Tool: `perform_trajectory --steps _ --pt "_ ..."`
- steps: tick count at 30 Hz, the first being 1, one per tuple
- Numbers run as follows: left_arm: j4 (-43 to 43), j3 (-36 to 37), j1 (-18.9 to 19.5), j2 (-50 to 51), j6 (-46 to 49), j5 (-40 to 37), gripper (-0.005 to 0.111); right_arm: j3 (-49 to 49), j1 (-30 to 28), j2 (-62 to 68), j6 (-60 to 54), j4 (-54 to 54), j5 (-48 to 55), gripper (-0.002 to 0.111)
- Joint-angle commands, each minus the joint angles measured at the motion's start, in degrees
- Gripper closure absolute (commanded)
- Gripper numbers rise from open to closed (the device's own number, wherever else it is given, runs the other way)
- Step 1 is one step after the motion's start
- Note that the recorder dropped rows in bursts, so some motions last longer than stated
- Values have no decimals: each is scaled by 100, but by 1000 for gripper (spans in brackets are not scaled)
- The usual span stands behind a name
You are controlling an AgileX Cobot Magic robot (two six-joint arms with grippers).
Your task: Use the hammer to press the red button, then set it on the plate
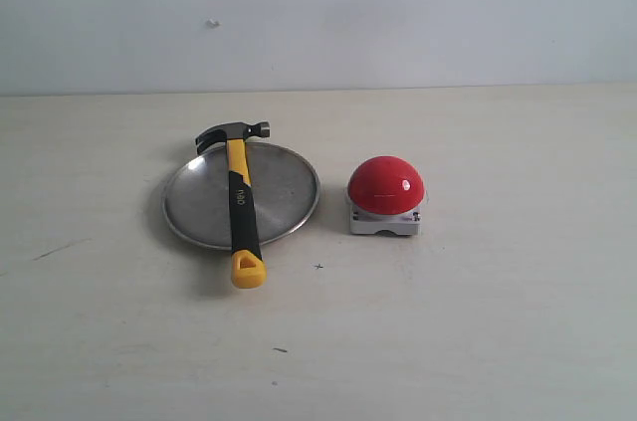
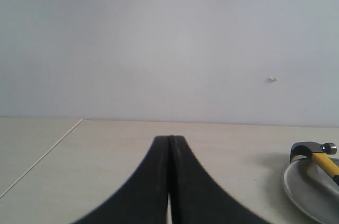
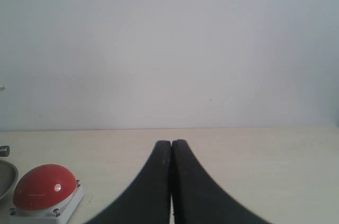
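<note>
Pale tabletop (image 1: 478,341) bears hammer (image 1: 242,204) across plate (image 1: 289,182), red button (image 1: 385,185) beside; left pincer (image 2: 170,138), right pincer (image 3: 171,142) closed, empty.

Left wrist view crops the plate (image 2: 304,188); hammer (image 2: 312,151) too.

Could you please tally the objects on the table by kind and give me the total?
Hammer: 1
Plate: 1
Red button: 1
Total: 3
</note>
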State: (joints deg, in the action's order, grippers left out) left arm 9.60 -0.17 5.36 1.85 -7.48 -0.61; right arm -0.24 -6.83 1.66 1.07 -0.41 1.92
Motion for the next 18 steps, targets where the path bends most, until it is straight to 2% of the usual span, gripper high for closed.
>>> perform_trajectory --steps 1,18 --pt "6 17 18 -47 15 -11 107 24 -31 -17 -44 6 -31 108" --pt "6 17 18 -47 15 -11 107 24 -31 -17 -44 41 40 108"
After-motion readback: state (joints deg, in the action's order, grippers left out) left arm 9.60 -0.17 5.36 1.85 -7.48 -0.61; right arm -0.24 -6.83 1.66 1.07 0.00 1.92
